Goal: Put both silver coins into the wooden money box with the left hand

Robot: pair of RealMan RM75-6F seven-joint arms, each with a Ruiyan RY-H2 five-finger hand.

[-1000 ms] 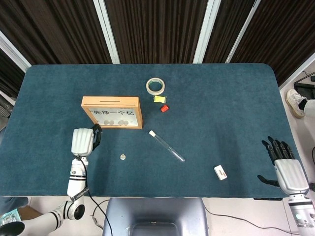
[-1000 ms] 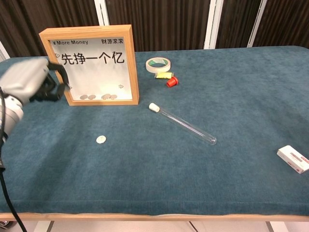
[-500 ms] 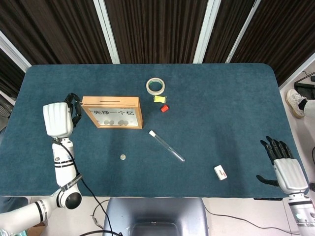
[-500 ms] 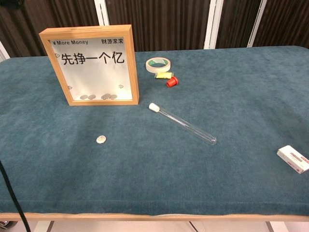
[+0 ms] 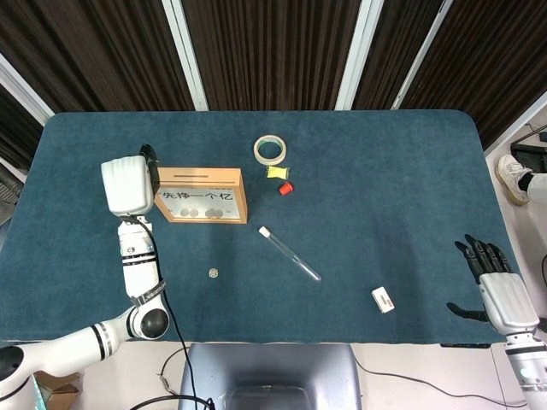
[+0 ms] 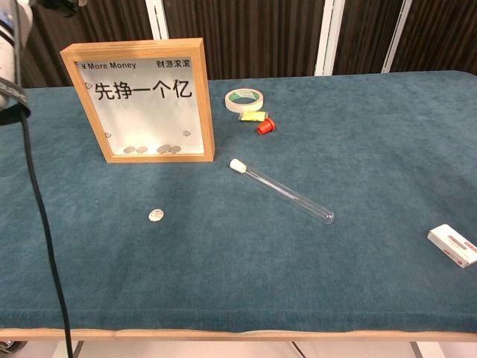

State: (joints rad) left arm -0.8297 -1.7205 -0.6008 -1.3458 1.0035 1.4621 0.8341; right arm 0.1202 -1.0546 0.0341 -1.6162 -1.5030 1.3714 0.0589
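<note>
The wooden money box (image 6: 145, 101) stands upright on the blue surface (image 5: 385, 205), its glass front toward my chest camera, and through the glass I can see several coins lying along the bottom of the frame. One silver coin (image 6: 156, 215) lies flat on the cloth in front of the box, well apart from it; from the head view it shows as a small pale dot (image 5: 214, 273). I see no second loose coin in either view. My left robot hand (image 5: 128, 185) is raised just beside the left end of the box, its back turned to the head camera and its dark fingers tucked over the far edge, so I cannot tell whether they are apart, together, or pinching anything. In the chest view only the arm's cable, part of the forearm and a sliver of the hand show at the top left corner. My right robot hand (image 5: 496, 286) hangs off the near right edge of the surface with its fingers spread and nothing in it. A glass test tube (image 6: 282, 191) with a white cap lies diagonally right of the box, a roll of tape (image 6: 245, 99) sits behind it, a yellow piece (image 6: 253, 116) and a red cap (image 6: 265, 126) lie just beside the tape, and a small white box (image 6: 453, 245) rests near the right edge.
</note>
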